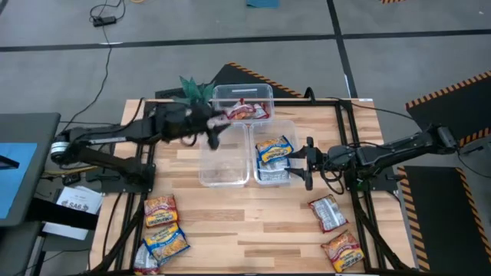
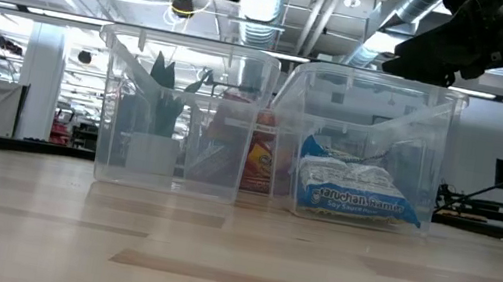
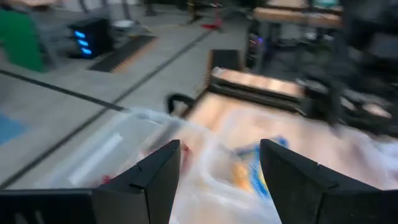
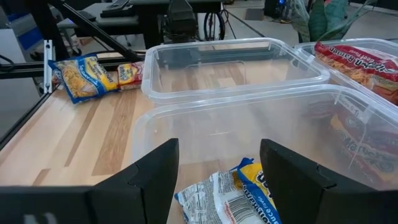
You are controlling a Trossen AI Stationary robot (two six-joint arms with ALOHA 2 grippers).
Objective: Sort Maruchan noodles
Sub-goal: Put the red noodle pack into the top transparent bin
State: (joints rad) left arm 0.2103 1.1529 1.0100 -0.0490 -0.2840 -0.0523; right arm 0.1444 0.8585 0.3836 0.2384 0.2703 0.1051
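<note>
Three clear plastic bins (image 1: 224,175) stand mid-table: one holds red ramen packets (image 1: 247,112), one blue packets (image 1: 274,149), one nothing visible. Loose Maruchan packets (image 1: 165,226) lie at the near corners. Left gripper (image 1: 215,132) and right gripper (image 1: 301,162) hover above the bins, fingers wide, holding nothing.

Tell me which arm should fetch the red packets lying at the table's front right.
Right. The right gripper, open over the bin holding blue packets, is on the same side as the two red packets. The left gripper, open, hangs by the far bin, across the table.
</note>
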